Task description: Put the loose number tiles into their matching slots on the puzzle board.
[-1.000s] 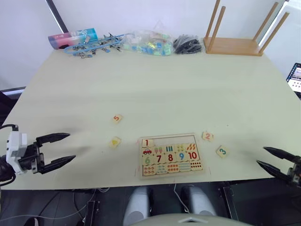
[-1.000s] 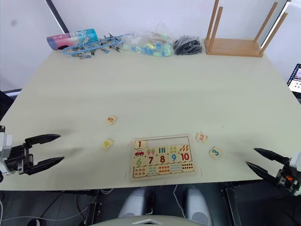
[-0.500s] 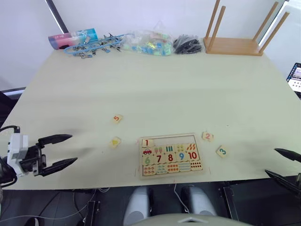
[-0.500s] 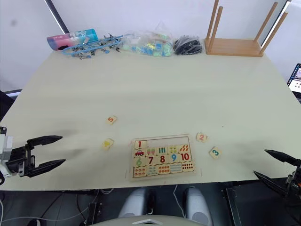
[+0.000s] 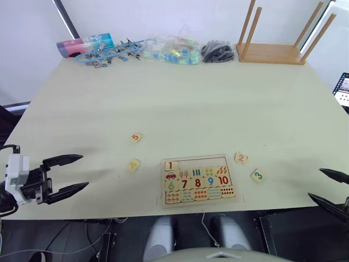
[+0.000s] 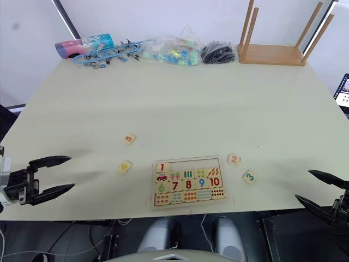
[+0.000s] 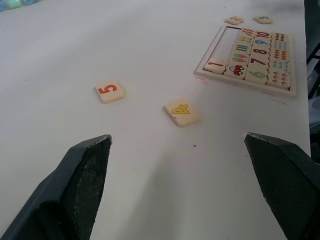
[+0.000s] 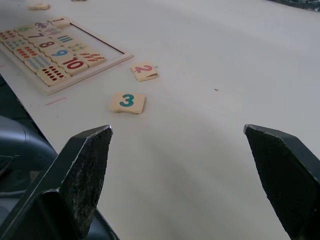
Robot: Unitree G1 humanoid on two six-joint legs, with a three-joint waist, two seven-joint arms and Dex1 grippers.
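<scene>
my L gripper (image 5: 65, 174) wide, empty | my R gripper (image 6: 322, 189) wide, empty | tile 1 (image 5: 170, 165) in puzzle board (image 5: 197, 179), tiles 2 (image 5: 240, 158), 3 (image 5: 257, 175), 4 (image 5: 133, 164), 5 (image 5: 136, 137) loose on bench (image 5: 180, 103)

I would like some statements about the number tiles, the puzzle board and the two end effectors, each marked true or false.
1. The 1 tile sits in the first row of the puzzle board. True.
2. The 3 tile is already in its slot. False: it lies on the table to the right of the board, near the 2 tile.
3. The 4 tile and the 5 tile lie on the table to the left of the board. True.
4. The left end effector holds the 4 tile. False: it is open and holds nothing.
5. The right end effector is shut. False: it is open, near the table's edge.
</scene>
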